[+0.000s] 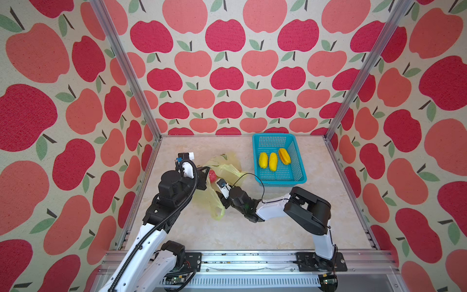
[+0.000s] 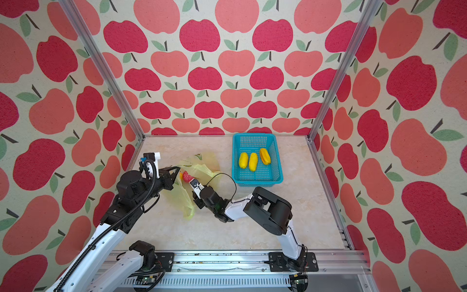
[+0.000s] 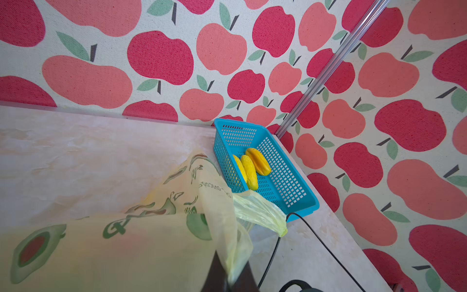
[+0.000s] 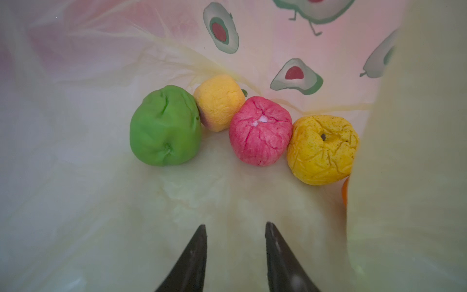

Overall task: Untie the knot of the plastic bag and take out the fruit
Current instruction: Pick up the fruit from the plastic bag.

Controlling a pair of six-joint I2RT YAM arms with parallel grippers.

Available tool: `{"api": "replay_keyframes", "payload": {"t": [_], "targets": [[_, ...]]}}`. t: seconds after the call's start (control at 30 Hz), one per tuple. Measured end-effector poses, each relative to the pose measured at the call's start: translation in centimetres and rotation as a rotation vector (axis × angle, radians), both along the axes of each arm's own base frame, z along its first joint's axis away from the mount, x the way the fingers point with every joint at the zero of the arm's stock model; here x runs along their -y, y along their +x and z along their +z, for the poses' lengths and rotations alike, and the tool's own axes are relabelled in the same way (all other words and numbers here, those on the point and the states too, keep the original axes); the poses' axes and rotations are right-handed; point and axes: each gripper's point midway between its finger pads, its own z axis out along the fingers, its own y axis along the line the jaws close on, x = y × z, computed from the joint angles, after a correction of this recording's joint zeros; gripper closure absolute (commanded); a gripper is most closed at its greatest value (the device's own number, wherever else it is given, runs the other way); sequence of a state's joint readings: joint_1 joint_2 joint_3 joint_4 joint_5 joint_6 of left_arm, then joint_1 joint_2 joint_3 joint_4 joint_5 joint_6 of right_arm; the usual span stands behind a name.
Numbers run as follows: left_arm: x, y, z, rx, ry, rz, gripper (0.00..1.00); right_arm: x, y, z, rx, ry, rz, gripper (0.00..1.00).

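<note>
We've got three fruit (image 1: 273, 161) in the basket (image 1: 283, 182). Beside it, our left fingers (image 3: 214, 278) clamp the opened plastic bag (image 3: 151, 240), and our right fingers (image 4: 192, 260) are apart and empty inside it, with at least four still to lift out.

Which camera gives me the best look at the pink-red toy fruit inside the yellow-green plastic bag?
The right wrist view: the pink-red toy fruit sits close, whole and unobstructed. Both top views show only a small red patch of it. The left wrist view shows only the yellow-green plastic bag, which hides the fruit.
</note>
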State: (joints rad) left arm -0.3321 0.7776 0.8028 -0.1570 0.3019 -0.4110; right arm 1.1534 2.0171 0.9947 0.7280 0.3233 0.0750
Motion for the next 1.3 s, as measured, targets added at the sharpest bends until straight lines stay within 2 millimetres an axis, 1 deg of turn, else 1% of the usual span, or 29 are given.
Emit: {"api": "replay_keyframes", "payload": {"t": [0.1,0.17,0.23,0.3,0.37,0.43,0.5,0.57,0.63,0.67,0.83,0.9,0.97,1.1,1.2,1.3], "targets": [[0.6,0.1,1.0,-0.068,0.032,-0.047,1.0,-0.3,0.0,-0.3,-0.022,0.011,-0.004,0.59],[0.9,0.2,1.6,-0.095,0.08,-0.08,1.0,-0.6,0.1,-0.8,-0.036,0.008,-0.007,0.57],[1.1,0.0,1.9,-0.094,0.122,-0.11,1.0,-0.6,0.1,-1.4,-0.051,-0.003,-0.011,0.52],[1.2,-0.6,1.2,-0.083,0.153,-0.138,1.0,-0.6,0.1,-1.8,-0.064,-0.011,-0.012,0.45],[0.9,-1.6,-0.6,-0.101,0.164,-0.167,1.0,-0.7,-0.1,-1.9,-0.075,-0.009,-0.006,0.36],[-0.1,-2.1,-2.3,-0.136,0.179,-0.162,1.0,-1.1,-0.4,-1.9,-0.085,-0.003,0.017,0.32],[-0.7,-2.1,-3.0,-0.139,0.195,-0.15,1.0,-1.7,-0.6,-1.9,-0.099,0.006,0.04,0.26],[-0.6,-2.6,-3.4,-0.139,0.212,-0.162,1.0,-2.6,-0.7,-1.9,-0.125,0.02,0.066,0.18],[-0.6,-3.0,-3.4,-0.13,0.228,-0.173,1.0,-3.4,-0.8,-1.9,-0.153,0.042,0.096,0.1],[-0.6,-3.2,-3.3,-0.124,0.231,-0.175,1.0,-3.7,-0.8,-2.0,-0.167,0.049,0.108,0.08],[-0.8,-3.9,-2.7,-0.086,0.242,-0.176,1.0,-4.5,-0.7,-2.0,-0.206,0.073,0.155,0.01],[-0.9,-4.0,-2.7,-0.083,0.245,-0.174,1.0,-4.7,-0.9,-1.8,-0.213,0.083,0.172,0.01],[-0.9,-4.0,-2.9,-0.088,0.249,-0.172,1.0,-4.7,-1.4,-1.8,-0.218,0.101,0.202,0.01],[-1.1,-4.0,-2.9,-0.089,0.253,-0.165,1.0,-4.8,-3.2,-2.1,-0.248,0.119,0.284,0.01],[-1.1,-3.9,-3.0,-0.089,0.256,-0.159,1.0,-5.8,-4.0,-1.5,-0.259,0.129,0.328,0.01],[-1.2,-3.9,-3.0,-0.089,0.256,-0.159,1.0,-7.6,-4.1,-0.2,-0.253,0.155,0.361,0.01]]}}
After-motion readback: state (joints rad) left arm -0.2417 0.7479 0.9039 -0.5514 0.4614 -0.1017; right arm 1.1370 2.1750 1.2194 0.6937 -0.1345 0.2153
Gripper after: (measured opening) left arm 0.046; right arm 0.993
